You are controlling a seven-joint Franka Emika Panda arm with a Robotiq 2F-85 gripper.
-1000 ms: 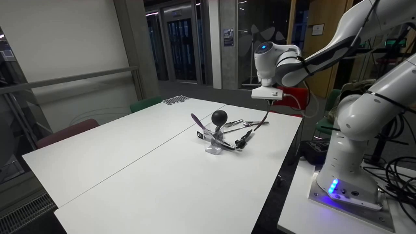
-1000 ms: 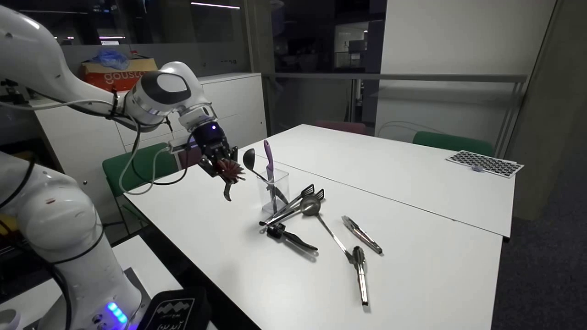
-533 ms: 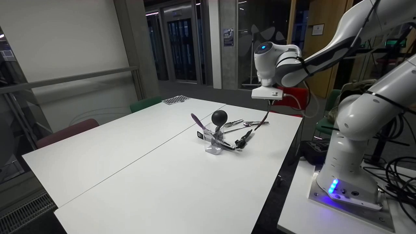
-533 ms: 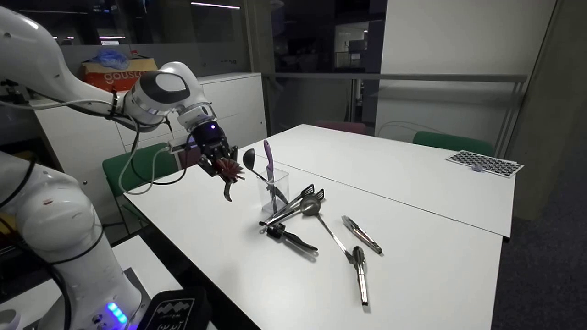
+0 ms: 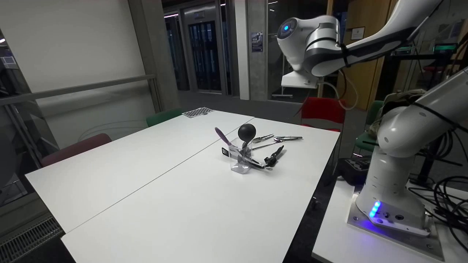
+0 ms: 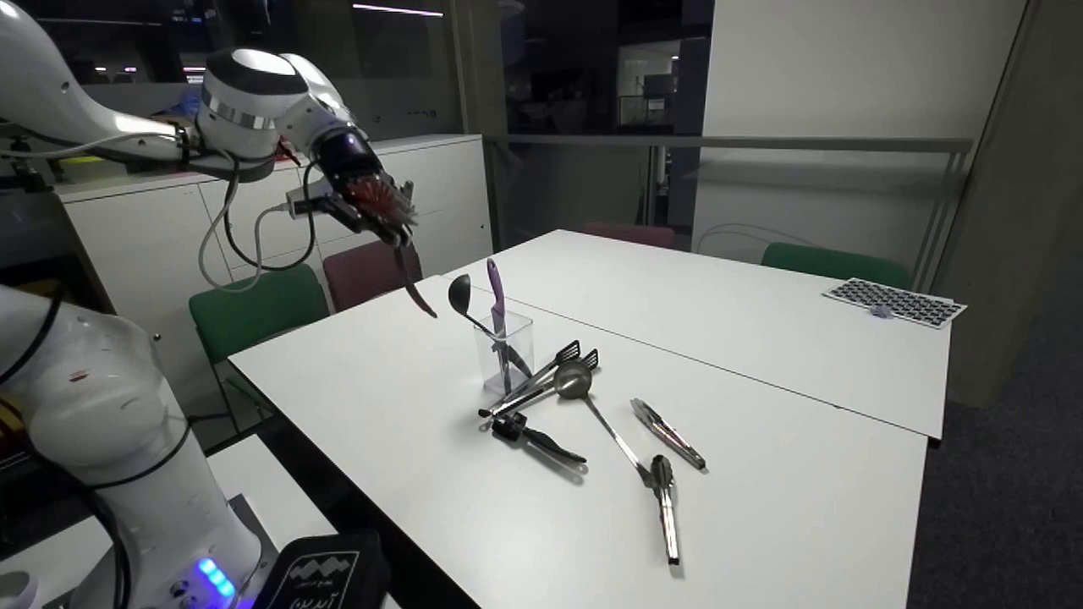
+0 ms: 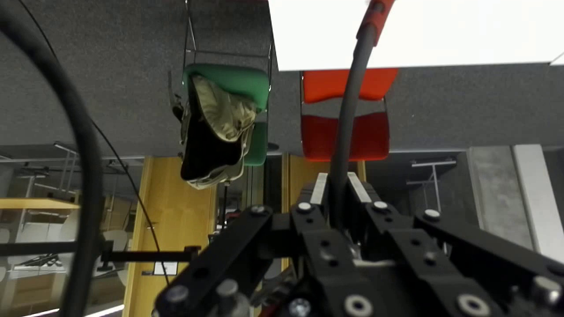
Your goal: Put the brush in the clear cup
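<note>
both exterior views: overlooking table (image 5: 190, 204) | in an exterior view: arm (image 5: 395, 135) right | in an exterior view: arm (image 6: 93, 372) left | wrist view: inverted, gripper (image 7: 339, 187) close, facing red chair (image 7: 319, 136)

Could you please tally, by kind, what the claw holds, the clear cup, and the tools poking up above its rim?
Brush held in the claw: 1
Clear cup: 1
Black ladle: 1
Purple-handled tool: 1
Total: 4
</note>
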